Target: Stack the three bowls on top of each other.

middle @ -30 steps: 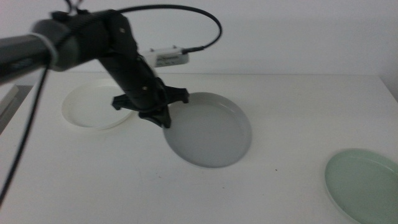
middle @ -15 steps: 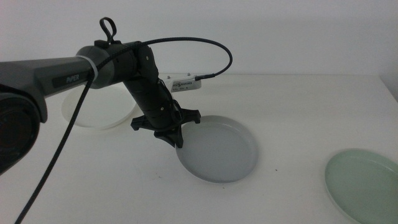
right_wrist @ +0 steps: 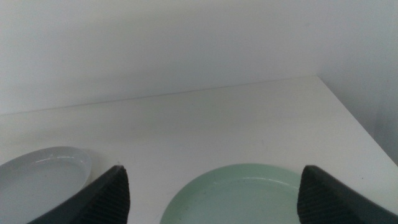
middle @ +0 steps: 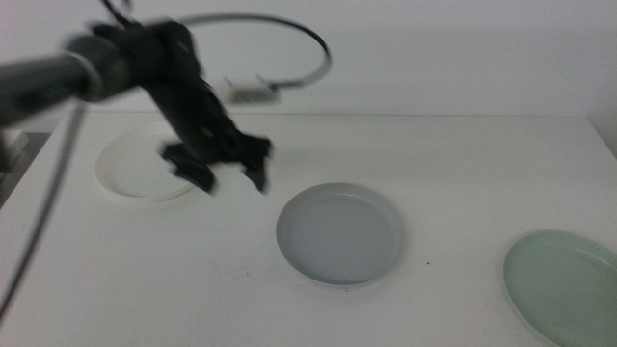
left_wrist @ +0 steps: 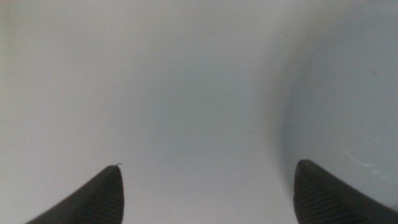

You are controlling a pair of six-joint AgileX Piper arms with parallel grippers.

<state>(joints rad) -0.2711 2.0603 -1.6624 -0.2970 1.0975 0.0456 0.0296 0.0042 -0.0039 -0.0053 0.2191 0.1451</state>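
Note:
The grey bowl lies flat at the table's middle. The white bowl lies at the back left, partly behind the left arm. The pale green bowl lies at the front right, cut by the picture's edge. My left gripper is open and empty, above the table between the white and grey bowls, blurred by motion. In the left wrist view its jaws stand wide apart with the grey bowl beside them. My right gripper is open, out of the middle view, facing the green bowl with the grey bowl beyond.
A small white box with a cable rides on the left arm. The white table ends at a pale wall behind. The table's right edge runs close to the green bowl.
My left gripper let go of the grey bowl's left rim, opened, and moved back and left toward the white bowl. The grey bowl now lies flat, slightly lower right than a second ago.

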